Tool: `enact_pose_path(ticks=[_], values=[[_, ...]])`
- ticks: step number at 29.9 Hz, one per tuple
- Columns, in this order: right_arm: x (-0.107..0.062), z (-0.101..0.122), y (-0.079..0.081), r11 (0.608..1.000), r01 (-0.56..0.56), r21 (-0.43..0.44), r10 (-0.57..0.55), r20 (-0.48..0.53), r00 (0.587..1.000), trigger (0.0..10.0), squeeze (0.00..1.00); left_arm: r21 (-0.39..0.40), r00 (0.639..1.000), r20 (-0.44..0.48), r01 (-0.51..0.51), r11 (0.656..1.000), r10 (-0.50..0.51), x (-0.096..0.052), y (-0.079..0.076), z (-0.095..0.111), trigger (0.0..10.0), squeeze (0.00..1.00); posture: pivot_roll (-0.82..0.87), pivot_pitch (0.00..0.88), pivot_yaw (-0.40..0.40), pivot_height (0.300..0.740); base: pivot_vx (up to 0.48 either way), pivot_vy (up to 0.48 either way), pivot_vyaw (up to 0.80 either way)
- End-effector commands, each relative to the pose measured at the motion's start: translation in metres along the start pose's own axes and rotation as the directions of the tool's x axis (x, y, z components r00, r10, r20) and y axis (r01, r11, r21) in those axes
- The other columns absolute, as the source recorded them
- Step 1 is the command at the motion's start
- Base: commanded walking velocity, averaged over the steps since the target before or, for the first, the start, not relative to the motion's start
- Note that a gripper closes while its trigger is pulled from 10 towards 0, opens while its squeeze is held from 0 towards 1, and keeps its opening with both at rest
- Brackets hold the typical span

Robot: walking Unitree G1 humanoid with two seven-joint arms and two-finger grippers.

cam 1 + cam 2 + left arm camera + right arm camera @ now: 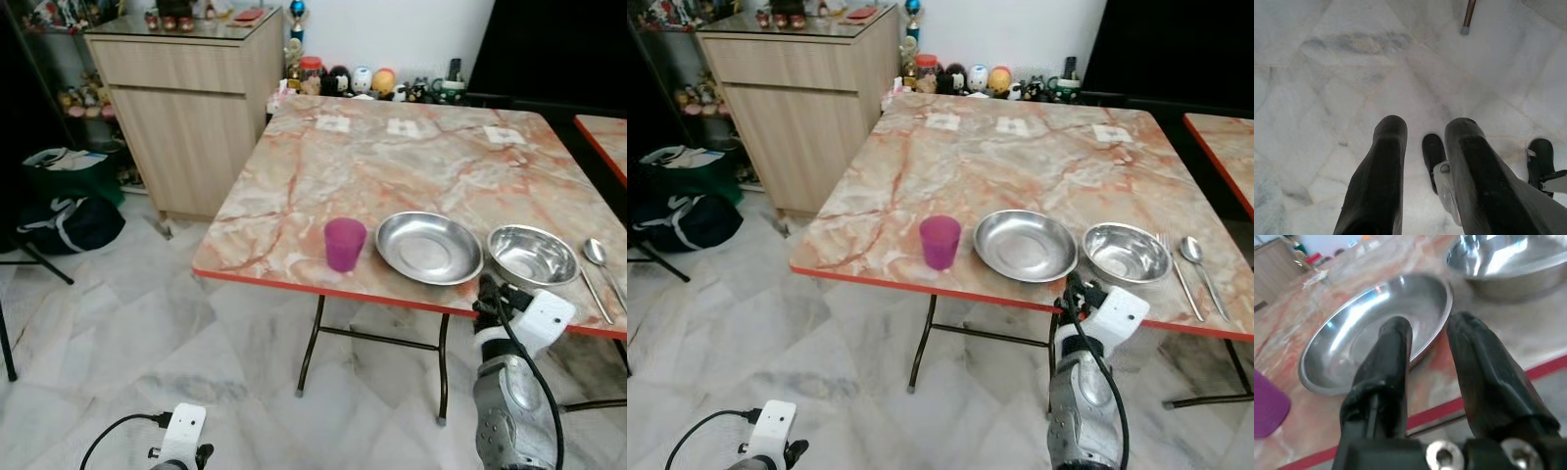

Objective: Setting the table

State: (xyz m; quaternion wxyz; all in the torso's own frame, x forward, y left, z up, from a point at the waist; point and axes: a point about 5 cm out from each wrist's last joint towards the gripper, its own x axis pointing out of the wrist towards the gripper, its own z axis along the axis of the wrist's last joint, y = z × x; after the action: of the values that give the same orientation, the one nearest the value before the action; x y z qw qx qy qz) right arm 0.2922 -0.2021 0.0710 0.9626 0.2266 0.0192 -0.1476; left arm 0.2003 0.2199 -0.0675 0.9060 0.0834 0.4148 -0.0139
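Note:
On the marble table (294,196), near its red front edge, a purple cup (344,244), a shallow steel plate (428,247) and a steel bowl (533,257) stand in a row. A spoon (595,253) and a fork (595,294) lie right of the bowl. My right gripper (487,292) is raised to the front edge, between plate and bowl. In the right wrist view it (1430,328) is open and empty, pointing at the plate (1352,333) with the bowl (1508,264) beside it. My left gripper (1425,127) hangs open over the floor.
A wooden cabinet (191,108) stands at the back left with dark bags (64,211) on the floor beside it. Figurines (362,80) line the wall behind the table. A second table (607,137) is at the right. Folding legs (312,343) stand under the front edge.

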Motion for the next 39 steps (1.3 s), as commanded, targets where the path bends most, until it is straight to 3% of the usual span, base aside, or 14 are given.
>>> enact_pose_path(ticks=[1,4,5,6,8,12,13,21,27,32,34,35,39], values=[[0.004,0.001,-0.004,0.999,0.035,0.041,-0.035,-0.011,0.999,10.0,0.00,0.005,1.000,-0.015,-0.001,1.000,0.001,0.000,0.000,-0.002,10.0,0.00,0.08,0.000,-0.036,0.740,0.000,0.000,0.00],[0.017,0.007,-0.003,0.990,0.073,0.121,-0.072,-0.010,0.997,10.0,0.00,0.008,1.000,-0.015,-0.001,1.000,0.001,0.000,0.000,-0.002,10.0,0.00,0.08,0.000,-0.033,0.740,0.000,0.000,0.00],[0.020,0.009,-0.001,0.988,0.073,0.133,-0.072,-0.008,0.997,10.0,0.25,0.008,1.000,-0.015,-0.001,1.000,0.001,0.000,0.000,-0.002,10.0,0.00,0.08,0.000,-0.033,0.740,0.000,0.000,0.00],[0.023,0.012,0.000,0.988,0.074,0.138,-0.075,0.000,0.997,10.0,0.95,0.009,1.000,-0.015,-0.002,1.000,0.002,0.000,0.000,-0.001,10.0,0.00,0.08,0.000,-0.035,0.740,0.000,0.000,0.00],[0.027,0.016,0.002,0.986,0.083,0.147,-0.085,0.008,0.996,10.0,1.00,0.007,1.000,-0.013,-0.004,1.000,0.004,0.000,0.000,-0.001,10.0,0.00,0.09,0.000,-0.037,0.740,0.000,0.000,0.00],[0.033,0.017,0.000,0.973,0.117,0.198,-0.118,-0.010,0.993,10.0,0.96,0.004,1.000,-0.011,-0.008,1.000,0.008,0.000,0.001,0.000,10.0,0.00,0.09,0.000,-0.038,0.740,0.000,0.000,0.00],[0.036,0.016,-0.002,0.963,0.134,0.233,-0.131,-0.030,0.991,10.0,0.00,0.003,1.000,-0.012,-0.009,1.000,0.009,0.000,0.002,0.000,10.0,0.00,0.09,0.000,-0.037,0.740,0.000,0.000,0.00],[0.046,0.013,0.000,0.936,0.170,0.308,-0.151,-0.083,0.985,10.0,0.00,0.001,1.000,-0.013,-0.012,1.000,0.012,0.000,0.003,-0.001,10.0,0.00,0.10,0.000,-0.039,0.740,0.000,0.000,0.00],[0.052,0.017,0.003,0.942,0.167,0.291,-0.150,-0.080,0.985,10.0,0.00,-0.001,1.000,-0.012,-0.012,1.000,0.012,0.000,0.003,-0.001,10.0,0.00,0.09,0.000,-0.038,0.740,0.000,0.000,0.00],[0.050,0.027,0.015,0.982,0.054,0.183,-0.064,0.046,0.997,10.0,0.00,-0.009,1.000,-0.008,-0.013,1.000,0.013,0.000,0.003,-0.001,10.0,0.00,0.10,0.000,-0.046,0.740,0.000,0.000,0.00],[0.039,0.038,0.024,0.998,-0.044,0.045,0.035,0.194,0.980,10.0,0.00,-0.015,1.000,-0.006,-0.013,1.000,0.013,0.000,0.002,-0.001,10.0,0.00,0.10,0.000,-0.049,0.740,0.000,0.000,0.00],[0.027,0.041,0.031,0.993,-0.099,-0.069,0.114,0.256,0.960,10.0,0.00,-0.017,1.000,-0.007,-0.014,1.000,0.014,-0.001,0.002,-0.002,10.0,0.00,0.10,0.000,-0.049,0.740,0.000,0.000,0.00],[0.010,0.036,0.026,0.975,-0.113,-0.190,0.162,0.266,0.950,10.0,0.00,-0.016,1.000,-0.013,-0.013,1.000,0.013,-0.001,0.002,-0.005,10.0,0.00,0.09,0.000,-0.045,0.740,0.000,0.000,0.00]])
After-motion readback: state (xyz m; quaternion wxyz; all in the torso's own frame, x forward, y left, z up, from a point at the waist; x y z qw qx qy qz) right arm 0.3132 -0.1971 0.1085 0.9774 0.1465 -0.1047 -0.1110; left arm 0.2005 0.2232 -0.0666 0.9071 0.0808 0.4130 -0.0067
